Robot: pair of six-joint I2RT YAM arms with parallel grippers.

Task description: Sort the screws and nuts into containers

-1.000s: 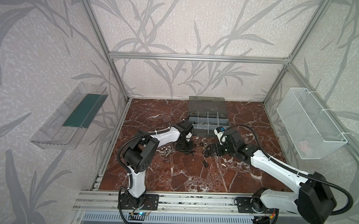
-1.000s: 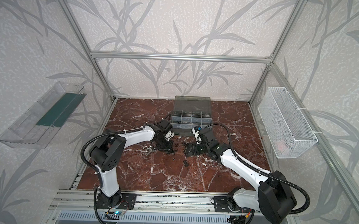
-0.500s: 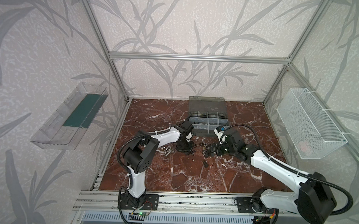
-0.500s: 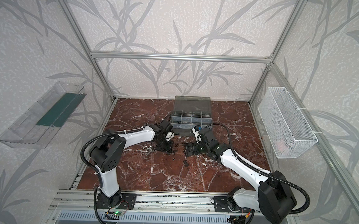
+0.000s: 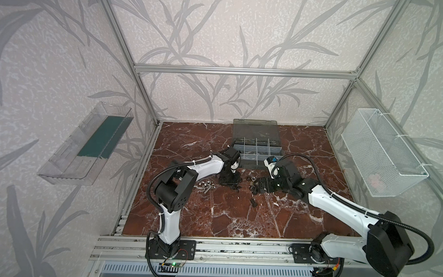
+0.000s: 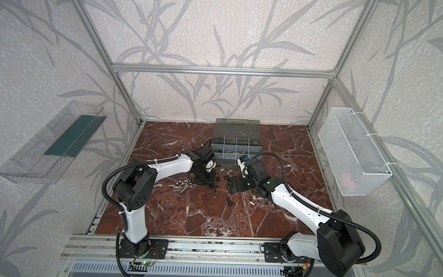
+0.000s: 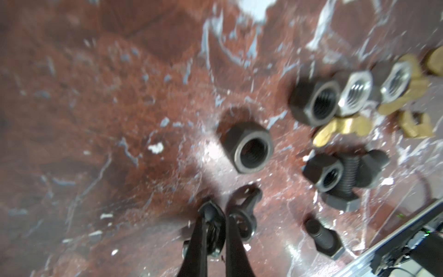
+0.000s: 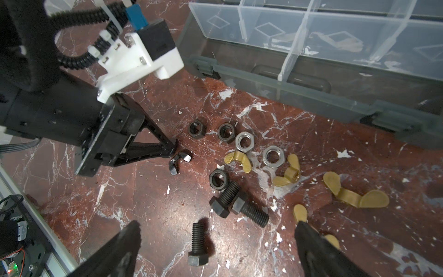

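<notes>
- Black steel, hex: three black hex nuts, loose on the red marble tabletop just in front of the organiser case.
- Silver: two silver hex nuts, one touching a black hex nut, the other just beside it.
- Brass: four brass wing nuts around the silver pair, one of them partly hidden behind a finger of the right gripper.
- Black, threaded: three black bolts. Two lie crossed and touching, and one lies alone, nearer the right gripper.
- Black, winged: one black wing nut, lying on the marble at the left gripper's fingertips.
- Silver, further left in both top views: a small silver cluster, too small to count.
- One organiser case, dark grey, lid laid back, with clear dividers between its compartments. It stands at the rear middle of the tabletop.
- Left gripper: fingers drawn narrow, pinching a wing of the black wing nut.
- Right gripper: fingers spread wide, hanging over the bolts and holding nothing.
</notes>
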